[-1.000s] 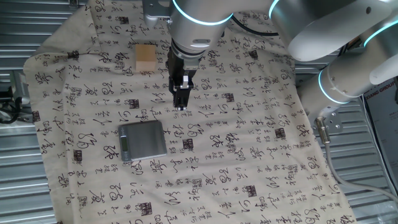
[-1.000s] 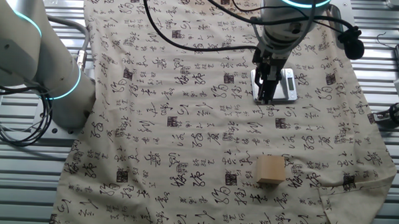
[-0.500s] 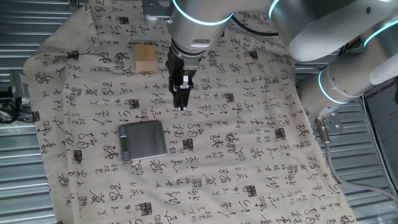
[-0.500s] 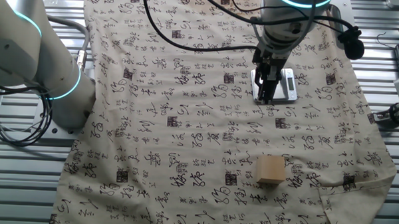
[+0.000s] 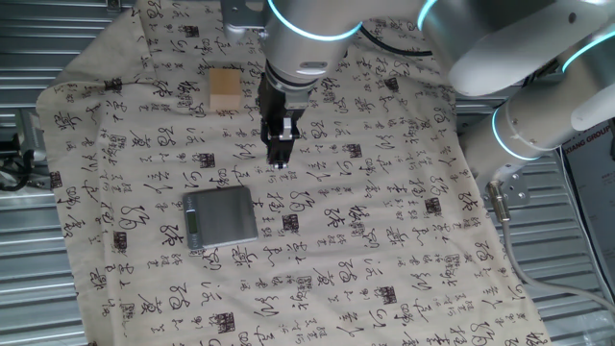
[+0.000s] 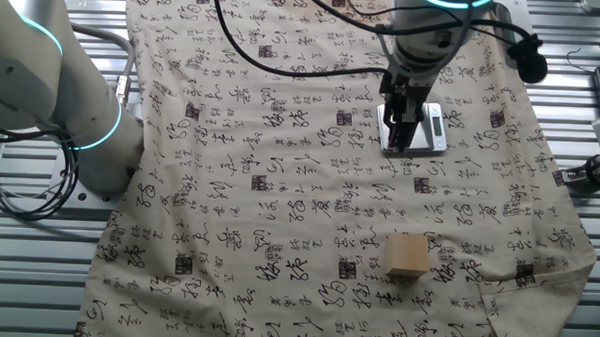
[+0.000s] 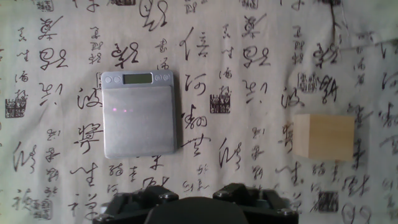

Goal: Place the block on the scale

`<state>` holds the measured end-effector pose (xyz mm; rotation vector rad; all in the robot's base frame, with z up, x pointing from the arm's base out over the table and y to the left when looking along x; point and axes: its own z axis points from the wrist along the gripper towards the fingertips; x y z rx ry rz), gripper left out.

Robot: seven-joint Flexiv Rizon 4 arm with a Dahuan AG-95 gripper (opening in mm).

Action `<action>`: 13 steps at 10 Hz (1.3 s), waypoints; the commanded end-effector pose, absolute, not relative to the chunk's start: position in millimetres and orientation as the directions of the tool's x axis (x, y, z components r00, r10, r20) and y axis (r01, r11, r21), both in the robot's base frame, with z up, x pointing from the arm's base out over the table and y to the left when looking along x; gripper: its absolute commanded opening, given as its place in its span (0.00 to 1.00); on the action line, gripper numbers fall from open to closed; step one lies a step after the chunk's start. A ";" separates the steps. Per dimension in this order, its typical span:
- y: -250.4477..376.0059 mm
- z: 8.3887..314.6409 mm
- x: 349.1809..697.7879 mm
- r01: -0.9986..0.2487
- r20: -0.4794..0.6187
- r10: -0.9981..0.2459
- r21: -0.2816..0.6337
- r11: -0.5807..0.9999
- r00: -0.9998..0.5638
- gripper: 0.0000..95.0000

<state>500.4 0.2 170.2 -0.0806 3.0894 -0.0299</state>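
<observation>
**Gripper hangs between block and scale, holding nothing**

Here's the arm, reaching in over the cloth (image 5: pixel 384 240), a tan sheet printed all over with black calligraphy. The gripper (image 5: pixel 279 161) points straight down above the middle of it, and from this side its fingers look pressed close together with nothing between them. In the other fixed view the gripper (image 6: pixel 400 144) lines up in front of the scale (image 6: pixel 433 128), fingers again narrow and empty.

Now the block (image 5: pixel 225 90): it sits on the cloth at about 10 o'clock from the gripper, well apart from it, flat on one face. The scale (image 5: pixel 222 217) lies at about 7 o'clock from the gripper, also apart, with its narrow strip along its left edge in this view. Nothing rests on its grey plate.

From the other side, the block (image 6: pixel 407 255) is down near the cloth's lower edge, at 6 o'clock from the gripper.

Hand view: the scale (image 7: pixel 138 115) lies left of centre, display strip along its top edge, and the block (image 7: pixel 323 137) lies at 3 o'clock from it, a clear stretch of cloth (image 7: pixel 236 74) between them. The fingertips themselves show along the bottom edge here.
</observation>
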 end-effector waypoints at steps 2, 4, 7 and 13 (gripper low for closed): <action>0.4 171.1 500.0 -0.066 -0.063 -0.068 -0.028 0.997 -0.996 0.00; 0.5 171.2 500.1 -0.065 -0.064 -0.067 -0.028 0.997 -0.996 0.00; 0.6 171.4 500.4 -0.065 -0.064 -0.066 -0.027 0.998 -0.996 0.00; -1.3 167.2 502.4 -0.066 -0.061 -0.068 -0.029 0.997 -0.996 0.00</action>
